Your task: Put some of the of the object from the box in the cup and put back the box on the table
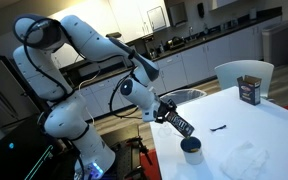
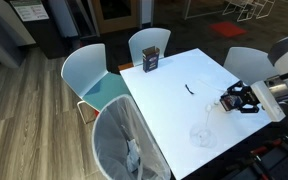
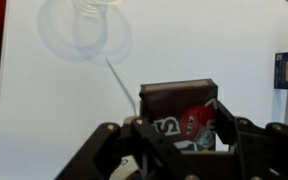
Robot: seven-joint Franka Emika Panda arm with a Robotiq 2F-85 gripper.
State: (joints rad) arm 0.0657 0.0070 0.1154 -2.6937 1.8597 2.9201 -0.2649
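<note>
My tool (image 3: pixel 181 130) is clamped on the box (image 3: pixel 179 100) (printed face toward the wrist camera), with the cup (image 1: pixel 191 148) on the worktop (image 1: pixel 254 130) just below the tool's tip. I'd tilt slowly, holding the box mouth over the rim, so only some falls in.

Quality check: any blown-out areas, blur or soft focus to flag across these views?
Wrist view: the table is washed out to near-flat white; the claw gripping the box is dark and soft-edged, close to the lens. In an exterior view a clear item almost vanishes against the bright tabletop. In an exterior view the kitchen behind is dim, yet the cup reads clearly.
</note>
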